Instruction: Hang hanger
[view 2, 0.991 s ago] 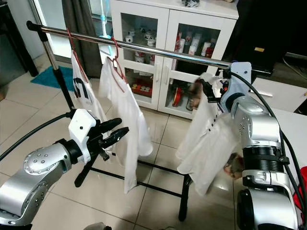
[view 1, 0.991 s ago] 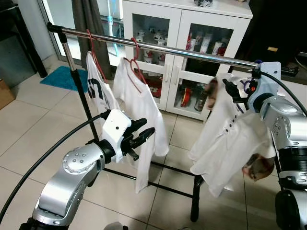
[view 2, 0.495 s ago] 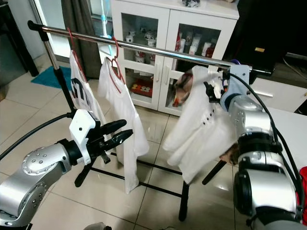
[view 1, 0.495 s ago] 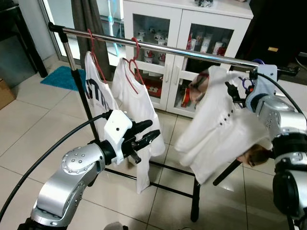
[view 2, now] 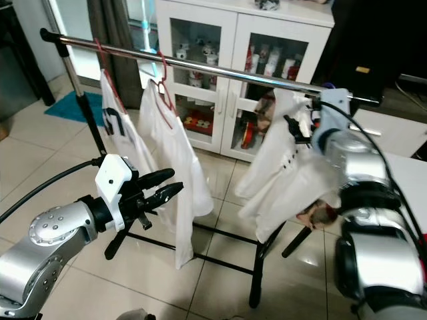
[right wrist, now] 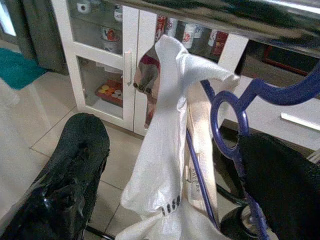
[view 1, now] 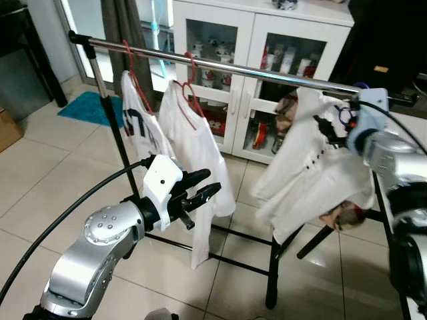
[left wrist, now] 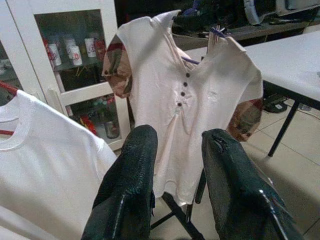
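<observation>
tiled floor and a white glass-fronted cabinet [view 1: 260, 47] sit behind a chrome garment rail [view 1: 220, 67] that runs across the room on a black stand; going from the left, two white t-shirts already hang on red hangers [view 1: 192, 83] from the rail, the first printed with dark letters [view 1: 137, 127], the second plain [view 1: 193, 143]; in front of them the left gripper [view 1: 199, 193] hovers low and idle, its black fingers [left wrist: 132, 170] parted with nothing between them; farther right a white polo shirt with plaid sleeve trim [view 1: 307, 167] droops from a blue hanger [right wrist: 235, 125], which sits between the right gripper's fingers [right wrist: 75, 165], though whether they pinch it or just cradle it i cannot tell; the right gripper [view 1: 337, 127] is raised at the rail's right end, with the blue hook just under the bar and not visibly over it; the step in hand looks like the hanging itself; the next move likely calls for lifting the hook above the rail, settling it over the bar, then releasing the hanger without dragging the shirt off.
</observation>
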Controlling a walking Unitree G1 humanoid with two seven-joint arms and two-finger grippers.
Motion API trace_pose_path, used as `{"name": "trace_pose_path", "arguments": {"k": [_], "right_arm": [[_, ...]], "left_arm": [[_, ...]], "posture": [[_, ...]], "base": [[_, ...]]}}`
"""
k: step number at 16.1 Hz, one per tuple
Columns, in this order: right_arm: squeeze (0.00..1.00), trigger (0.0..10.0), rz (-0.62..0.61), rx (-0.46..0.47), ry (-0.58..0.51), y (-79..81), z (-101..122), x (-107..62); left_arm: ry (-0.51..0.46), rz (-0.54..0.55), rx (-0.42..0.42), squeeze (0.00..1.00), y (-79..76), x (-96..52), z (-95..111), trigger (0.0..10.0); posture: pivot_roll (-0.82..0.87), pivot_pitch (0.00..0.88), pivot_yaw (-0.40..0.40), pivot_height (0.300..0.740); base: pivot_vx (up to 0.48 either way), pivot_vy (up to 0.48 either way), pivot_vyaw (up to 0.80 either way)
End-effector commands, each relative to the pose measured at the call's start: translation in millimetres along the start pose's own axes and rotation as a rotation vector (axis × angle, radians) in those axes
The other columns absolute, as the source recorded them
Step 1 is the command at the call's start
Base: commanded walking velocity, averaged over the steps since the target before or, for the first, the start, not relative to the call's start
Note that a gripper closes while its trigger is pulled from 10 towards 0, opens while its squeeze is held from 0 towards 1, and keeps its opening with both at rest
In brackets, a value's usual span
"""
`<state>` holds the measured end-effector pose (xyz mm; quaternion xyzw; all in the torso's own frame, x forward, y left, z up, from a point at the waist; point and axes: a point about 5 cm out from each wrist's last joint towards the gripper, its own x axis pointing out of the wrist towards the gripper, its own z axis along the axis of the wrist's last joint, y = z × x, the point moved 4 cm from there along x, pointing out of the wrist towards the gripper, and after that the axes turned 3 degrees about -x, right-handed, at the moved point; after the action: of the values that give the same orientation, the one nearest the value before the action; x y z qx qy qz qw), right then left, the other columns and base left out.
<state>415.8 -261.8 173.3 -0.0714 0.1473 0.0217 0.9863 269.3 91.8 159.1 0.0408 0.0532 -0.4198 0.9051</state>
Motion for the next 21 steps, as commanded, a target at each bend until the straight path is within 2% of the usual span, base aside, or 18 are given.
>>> {"name": "trace_pose_path", "arguments": {"k": [1,5,9,13,18,21], "right_arm": [[0.0,10.0,-0.001,-0.011,-0.017,-8.0,7.9,-7.0],[0.0,10.0,-0.003,-0.036,-0.024,-18.7,10.5,-25.8],[0.0,10.0,0.003,-0.001,-0.007,-24.7,5.3,-40.6],[0.0,10.0,0.035,0.119,0.016,-13.4,-4.8,-22.4],[0.0,10.0,0.083,0.107,0.036,9.4,-2.5,0.2],[0.0,10.0,0.088,0.11,0.033,11.6,-0.7,5.5]], "left_arm": [[0.001,-0.021,0.012,0.0,-5.2,0.6,1.2,10.0],[0.006,-0.032,0.016,0.0,-6.0,1.2,0.0,10.0],[0.008,-0.042,0.018,0.0,-6.7,1.5,-0.6,10.0],[0.008,-0.06,0.024,0.0,-7.6,4.5,-0.2,10.0],[0.011,-0.048,0.027,0.0,-6.0,2.0,-0.3,10.0],[0.011,-0.041,0.027,0.0,-5.8,0.8,-0.3,10.0]], "posture": [[0.01,0.0,-0.068,0.71],[0.0,0.0,-0.06,0.71],[0.0,0.0,-0.058,0.71],[-0.01,0.0,-0.043,0.71],[0.01,0.0,-0.057,0.71],[0.02,0.0,-0.065,0.71]], "base": [[0.0,0.0,0.0],[0.0,0.0,0.0],[0.0,0.0,0.0],[0.0,0.0,0.0],[0.0,0.0,0.0],[0.0,0.0,0.0]]}}
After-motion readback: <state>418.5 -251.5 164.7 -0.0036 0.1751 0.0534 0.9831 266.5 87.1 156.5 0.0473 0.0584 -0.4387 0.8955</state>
